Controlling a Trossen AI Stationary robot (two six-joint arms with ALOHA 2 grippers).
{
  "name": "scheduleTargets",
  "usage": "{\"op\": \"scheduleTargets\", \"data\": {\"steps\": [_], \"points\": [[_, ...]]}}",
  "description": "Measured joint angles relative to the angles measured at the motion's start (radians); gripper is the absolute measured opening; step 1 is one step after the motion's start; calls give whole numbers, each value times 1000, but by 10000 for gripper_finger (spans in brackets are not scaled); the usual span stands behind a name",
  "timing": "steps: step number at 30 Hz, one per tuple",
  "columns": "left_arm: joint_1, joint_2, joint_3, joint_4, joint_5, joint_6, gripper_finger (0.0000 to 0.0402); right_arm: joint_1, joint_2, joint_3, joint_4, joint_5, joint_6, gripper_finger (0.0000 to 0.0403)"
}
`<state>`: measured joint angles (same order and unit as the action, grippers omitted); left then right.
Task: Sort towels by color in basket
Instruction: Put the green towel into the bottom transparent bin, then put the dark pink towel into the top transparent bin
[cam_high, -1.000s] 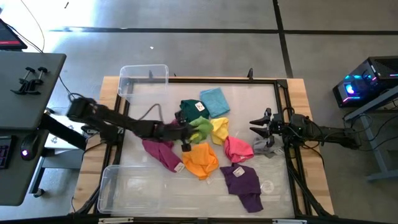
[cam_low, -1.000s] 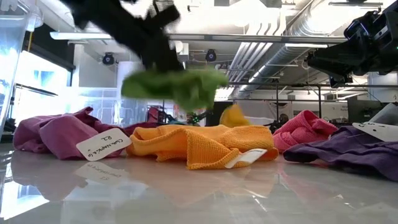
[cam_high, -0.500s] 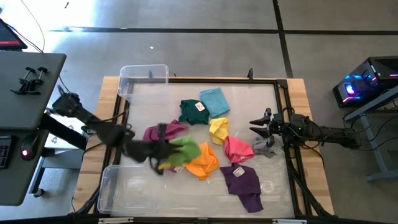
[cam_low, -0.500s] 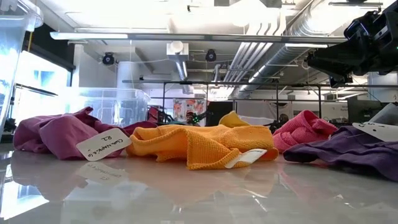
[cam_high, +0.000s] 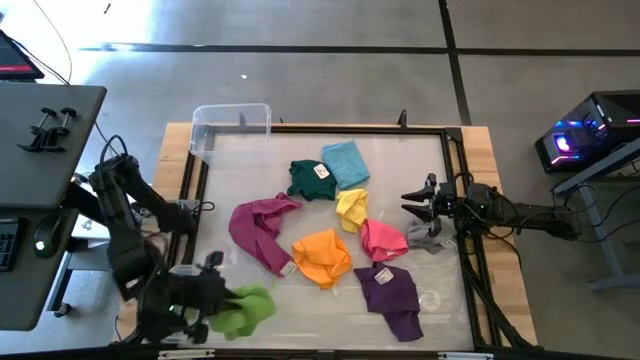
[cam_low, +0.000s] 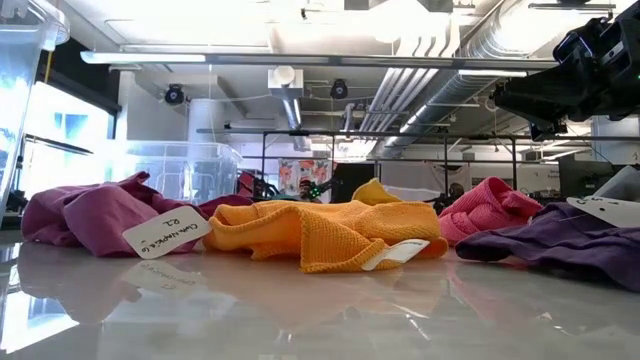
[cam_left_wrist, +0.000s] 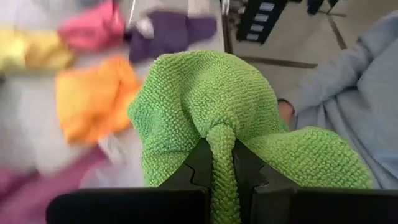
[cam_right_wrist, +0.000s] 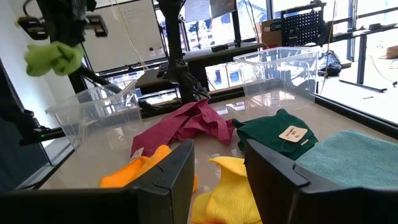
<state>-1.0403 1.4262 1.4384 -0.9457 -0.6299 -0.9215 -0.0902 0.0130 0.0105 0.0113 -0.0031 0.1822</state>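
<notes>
My left gripper (cam_high: 215, 300) is shut on the lime towel (cam_high: 243, 308) above the clear near-left basket (cam_high: 175, 290); the towel also shows in the right wrist view (cam_right_wrist: 53, 57). On the table lie the magenta (cam_high: 258, 228), dark green (cam_high: 308, 178), light blue (cam_high: 345, 162), yellow (cam_high: 352, 208), orange (cam_high: 322, 256), pink (cam_high: 382, 240), purple (cam_high: 392, 295) and grey (cam_high: 428, 238) towels. My right gripper (cam_high: 410, 205) is open and empty at the right, just beyond the grey towel. My left gripper pinches a bunched fold of the lime towel (cam_left_wrist: 221, 152) between its two fingers (cam_left_wrist: 199, 168). The rest of the towel bulges out past the fingertips in a wad. It is lifted clear and hangs in the air over the near-left basket.
A second clear basket (cam_high: 230, 130) stands at the table's far left corner. The towels lie in a loose pile in the middle of the table. A person's grey-blue sleeve (cam_left_wrist: 367, 93) shows beyond the table's near-left side.
My left gripper has carried the lime towel from the middle of the pile toward the table's near-left corner, clear of the table, and now holds it over the near-left basket. It has left the low view. The other towels have stayed put.
</notes>
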Motion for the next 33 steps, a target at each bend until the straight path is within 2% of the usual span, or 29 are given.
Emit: {"op": "scheduleTargets", "data": {"steps": [7, 14, 27, 33], "points": [[-71, 61, 0, -172, 13, -363, 24, 0, 0, 0, 0, 0, 0, 138], [-78, 108, -1, -278, 88, -547, 67, 0, 0, 0, 0, 0, 0, 138], [-78, 119, -1, -342, 93, -570, 146, 0, 0, 0, 0, 0, 0, 138], [-78, 119, -1, -352, 93, -569, 171, 0, 0, 0, 0, 0, 0, 138]]}}
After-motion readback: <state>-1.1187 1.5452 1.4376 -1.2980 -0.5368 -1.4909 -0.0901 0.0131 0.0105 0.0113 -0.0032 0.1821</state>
